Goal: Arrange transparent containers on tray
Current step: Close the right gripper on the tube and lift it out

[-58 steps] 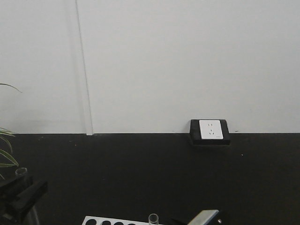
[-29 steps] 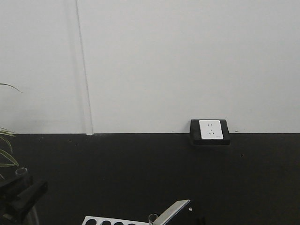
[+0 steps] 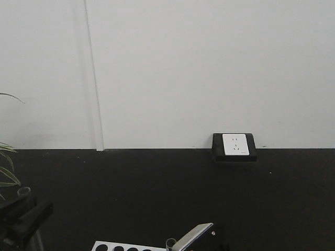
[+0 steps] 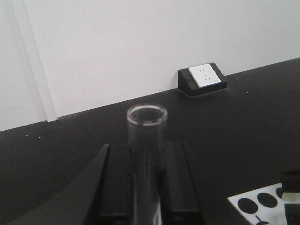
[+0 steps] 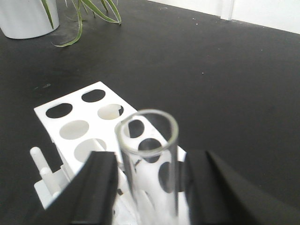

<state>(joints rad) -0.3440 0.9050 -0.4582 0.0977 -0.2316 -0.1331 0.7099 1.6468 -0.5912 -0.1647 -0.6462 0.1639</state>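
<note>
At the lower left of the front view we find the left gripper (image 4: 146, 151) clamped on an upright test tube (image 4: 146, 123) — rim above the fingers (image 4: 117, 180). Toward bottom centre, the right gripper (image 5: 150, 158) pinches a second test tube (image 5: 148, 140), upright above the white rack (image 5: 70, 127) — whether it is seated in the rack, we cannot tell.

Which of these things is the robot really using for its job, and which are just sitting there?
For the job: the left test tube, gripped in the left hand; the right test tube, at the right hand, by the white rack. The tray is that white rack.
Just lying about: the wall socket; the potted plant.
</note>
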